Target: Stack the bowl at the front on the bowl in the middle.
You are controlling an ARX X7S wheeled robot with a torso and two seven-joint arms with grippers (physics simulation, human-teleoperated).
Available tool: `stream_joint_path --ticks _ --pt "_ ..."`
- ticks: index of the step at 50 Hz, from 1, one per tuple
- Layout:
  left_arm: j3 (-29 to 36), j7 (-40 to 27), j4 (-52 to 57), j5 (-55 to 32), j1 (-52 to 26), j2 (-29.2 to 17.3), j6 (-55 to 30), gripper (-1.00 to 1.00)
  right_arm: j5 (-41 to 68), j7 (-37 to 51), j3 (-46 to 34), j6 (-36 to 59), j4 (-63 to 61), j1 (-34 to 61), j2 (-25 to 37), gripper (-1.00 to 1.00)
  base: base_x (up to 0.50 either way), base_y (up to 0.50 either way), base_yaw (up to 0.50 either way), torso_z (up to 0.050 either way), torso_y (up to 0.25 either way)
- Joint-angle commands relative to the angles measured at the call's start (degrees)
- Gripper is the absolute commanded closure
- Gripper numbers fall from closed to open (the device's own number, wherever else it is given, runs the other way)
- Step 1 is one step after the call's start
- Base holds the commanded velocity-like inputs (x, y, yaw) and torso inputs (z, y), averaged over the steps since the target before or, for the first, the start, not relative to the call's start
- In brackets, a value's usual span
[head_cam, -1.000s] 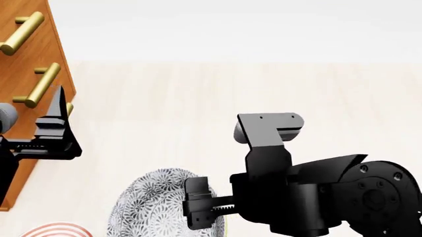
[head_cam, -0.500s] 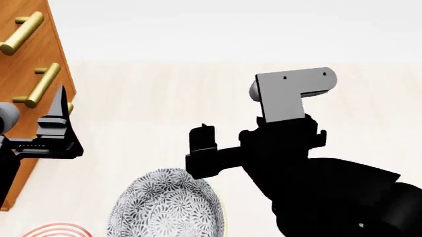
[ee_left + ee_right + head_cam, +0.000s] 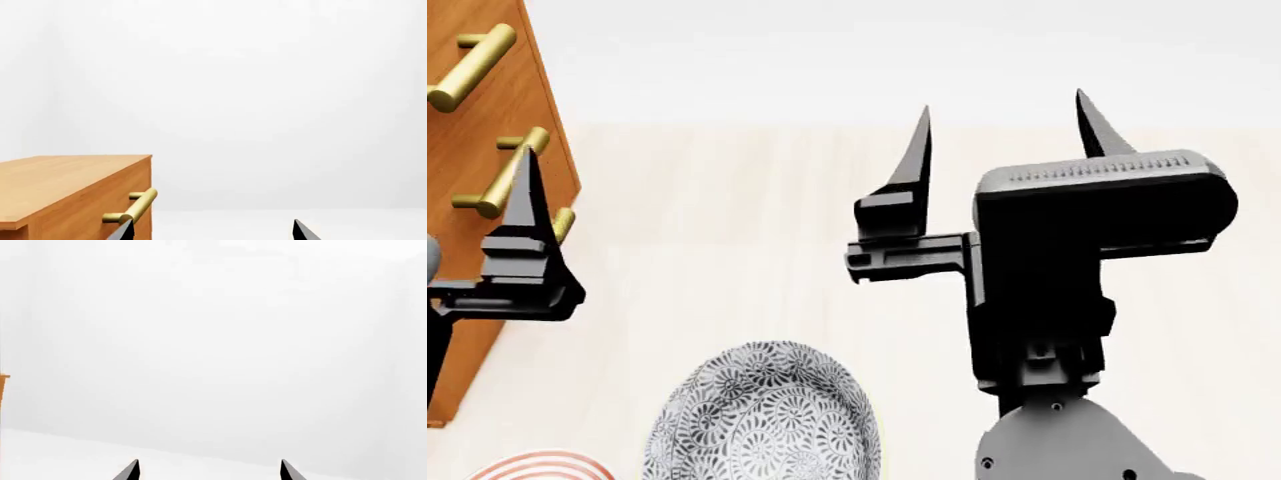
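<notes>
A grey flower-patterned bowl (image 3: pixel 761 418) lies on the pale wooden surface at the bottom of the head view. Only the rim of a red-ringed bowl (image 3: pixel 541 465) shows at the bottom left corner. Which of them is the front bowl and which the middle one I cannot tell. My right gripper (image 3: pixel 1004 135) is raised well above and beyond the patterned bowl, open, fingers pointing away, nothing between them; the right wrist view shows only its gripper (image 3: pixel 210 471) against white. My left gripper (image 3: pixel 212 232) is open and empty beside the cabinet, one finger (image 3: pixel 527 200) showing in the head view.
A wooden cabinet (image 3: pixel 494 120) with brass bar handles (image 3: pixel 501 180) stands at the left, close to my left gripper; its top and a handle (image 3: pixel 133 207) fill the lower part of the left wrist view. Pale wooden surface (image 3: pixel 761 220) stretches ahead.
My right gripper has lifted away from the patterned bowl's rim and turned so its fingers point up and away. The bowl stayed put. The left gripper shifted slightly.
</notes>
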Motion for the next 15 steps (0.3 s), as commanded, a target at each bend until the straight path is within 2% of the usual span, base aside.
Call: stream_joint_path --ticks 1,15 --pt "1.2 -0.2 1.4 4.0 2.3 -0.2 8.4 -1.00 -8.3 1.9 -1.1 -7.7 -2.9 -3.3 0.9 -1.00 0.00 0.00 0.00 0.000 0.000" --pt "1.6 -0.6 0.8 4.5 2.5 -0.4 9.0 -1.00 -9.8 2.4 -1.4 -8.4 -2.4 -3.5 1.0 -1.00 0.00 0.00 0.00 0.000 0.000"
